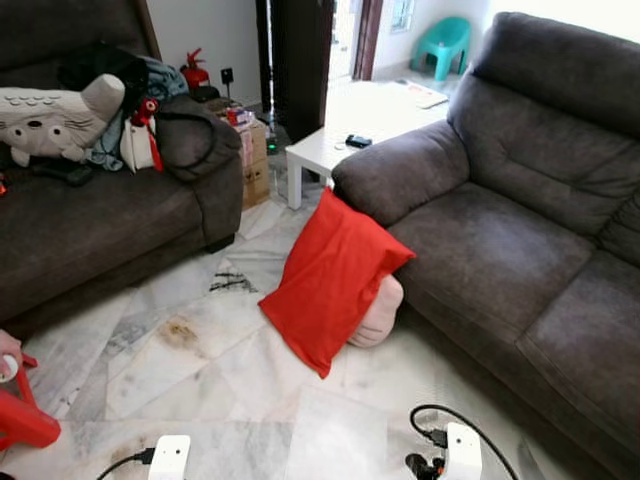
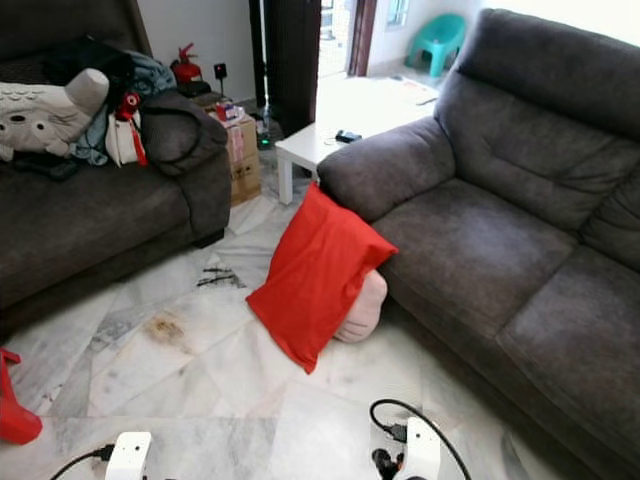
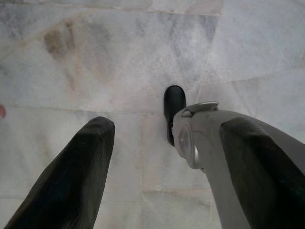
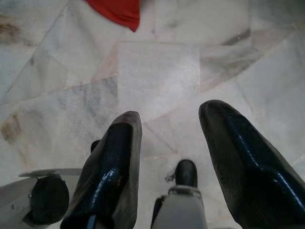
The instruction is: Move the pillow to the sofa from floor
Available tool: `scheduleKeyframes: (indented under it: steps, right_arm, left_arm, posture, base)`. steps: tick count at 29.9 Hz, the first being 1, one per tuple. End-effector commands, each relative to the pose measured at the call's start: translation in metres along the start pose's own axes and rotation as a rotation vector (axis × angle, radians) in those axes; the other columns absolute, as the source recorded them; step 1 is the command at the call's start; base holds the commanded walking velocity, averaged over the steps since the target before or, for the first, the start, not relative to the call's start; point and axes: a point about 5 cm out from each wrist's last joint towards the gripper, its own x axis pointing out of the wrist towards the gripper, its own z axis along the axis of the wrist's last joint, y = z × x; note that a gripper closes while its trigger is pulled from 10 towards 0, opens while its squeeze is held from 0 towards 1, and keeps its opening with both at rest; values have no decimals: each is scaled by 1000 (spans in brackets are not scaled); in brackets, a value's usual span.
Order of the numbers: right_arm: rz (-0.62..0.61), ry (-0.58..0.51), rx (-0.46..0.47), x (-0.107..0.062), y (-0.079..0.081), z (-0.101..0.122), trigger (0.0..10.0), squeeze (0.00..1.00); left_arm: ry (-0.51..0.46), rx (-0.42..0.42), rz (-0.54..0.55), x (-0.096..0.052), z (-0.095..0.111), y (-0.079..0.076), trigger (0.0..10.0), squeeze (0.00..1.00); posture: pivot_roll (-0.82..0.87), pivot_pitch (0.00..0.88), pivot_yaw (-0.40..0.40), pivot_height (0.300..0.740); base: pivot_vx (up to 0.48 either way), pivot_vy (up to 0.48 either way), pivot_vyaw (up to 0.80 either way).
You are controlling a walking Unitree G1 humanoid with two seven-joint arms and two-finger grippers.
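Note:
A red pillow [image 1: 332,280] stands tilted on the marble floor, leaning against the front of the grey sofa [image 1: 500,260] on the right, just below its armrest. A pale pink cushion end [image 1: 382,310] pokes out behind it. My left gripper [image 3: 169,125] hangs open over bare floor tiles, nothing between its black fingers [image 3: 76,181]. My right gripper [image 4: 170,113] is also open above the floor, and the pillow's red corner [image 4: 119,12] lies a short way beyond its fingertips.
A second grey sofa [image 1: 100,220] on the left holds a plush toy [image 1: 55,120] and clothes. A white low table [image 1: 350,130] and a cardboard box [image 1: 255,155] stand behind the pillow. A red object [image 1: 20,420] sits at the near left.

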Motion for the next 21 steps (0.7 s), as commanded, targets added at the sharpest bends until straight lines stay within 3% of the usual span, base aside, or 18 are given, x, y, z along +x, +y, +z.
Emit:
scheduleKeyframes:
  steps: [1,21]
  right_arm:
    - [-1,-17,0,0,-1,3,10000,0]
    - [5,-22,-31,1,0,5,10000,0]
  left_arm:
    - [13,-1,4,0,-2,0,10000,0]
    - [15,1,0,0,-2,-1,10000,0]
  posture:
    - [-5,0,-44,740]
    - [-3,0,-48,740]
  base:
    - [356,0,0]
    - [361,0,0]
